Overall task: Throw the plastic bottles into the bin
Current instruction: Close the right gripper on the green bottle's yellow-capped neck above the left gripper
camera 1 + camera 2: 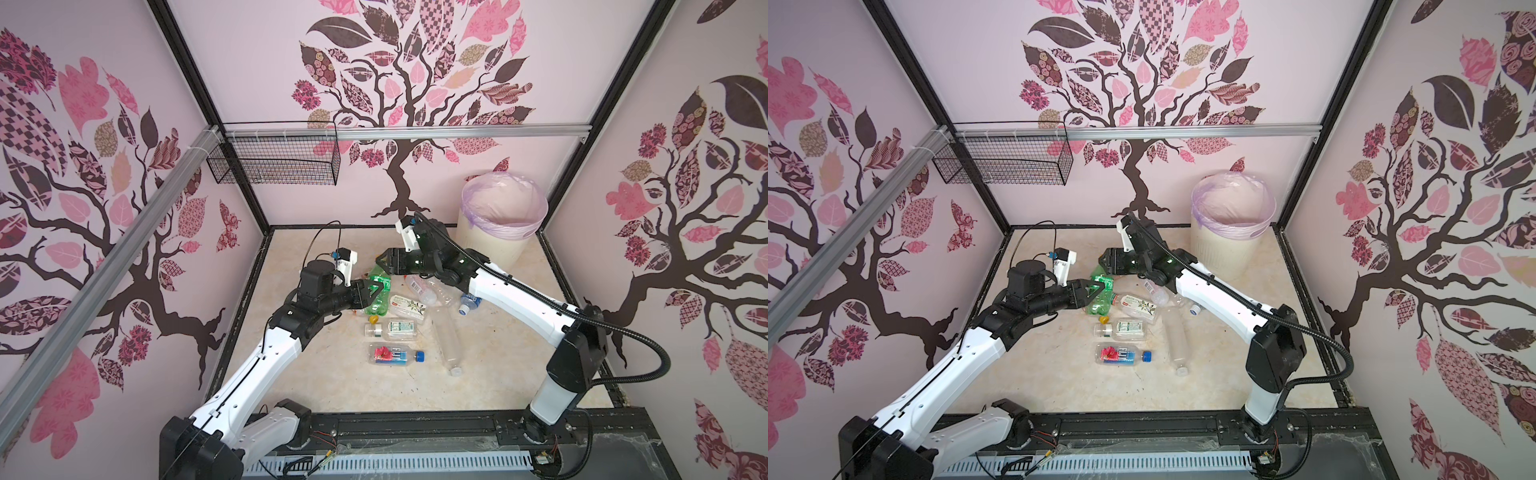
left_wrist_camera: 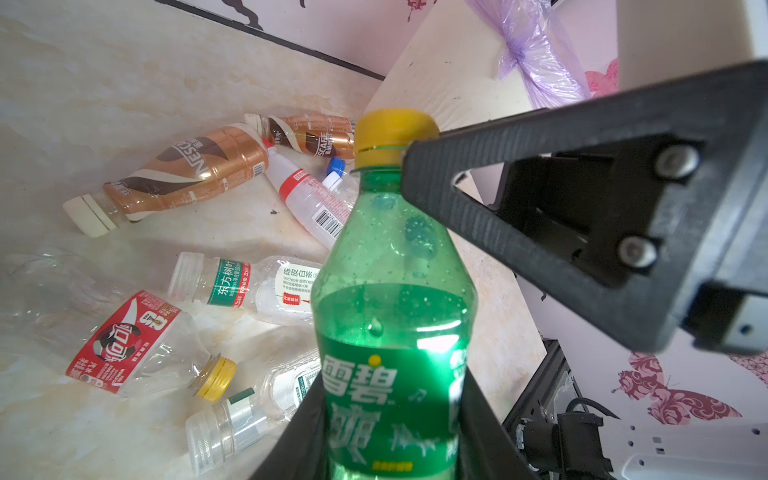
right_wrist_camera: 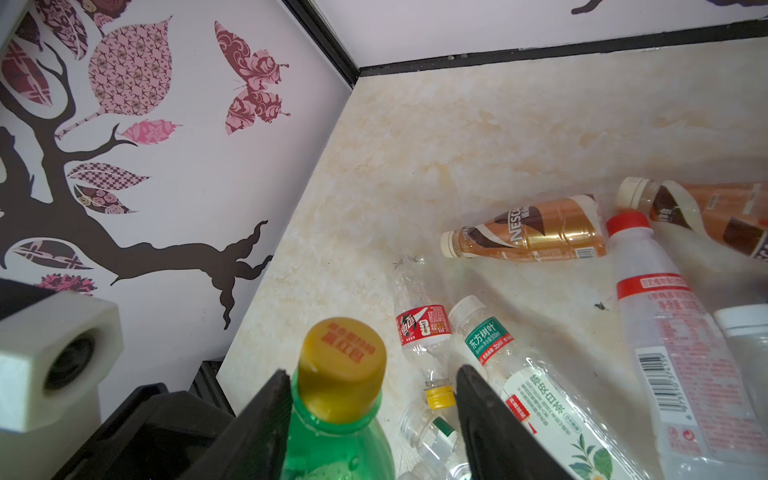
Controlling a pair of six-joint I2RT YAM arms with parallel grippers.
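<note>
Left pincer (image 1: 377, 288): I've got it clamped tight on the green bottle (image 2: 390, 332)
Right pincer (image 3: 374, 374): half-open, bottle's neck loose inside it

Behind my left pincer (image 2: 390, 378), the green bottle (image 2: 395, 257) loses its base to the wrist picture's edge and hides part of the clear tea bottle (image 2: 249, 286) beyond it, while in both top views my right arm (image 1: 511, 291) covers the brown bottles (image 2: 187, 174).
</note>
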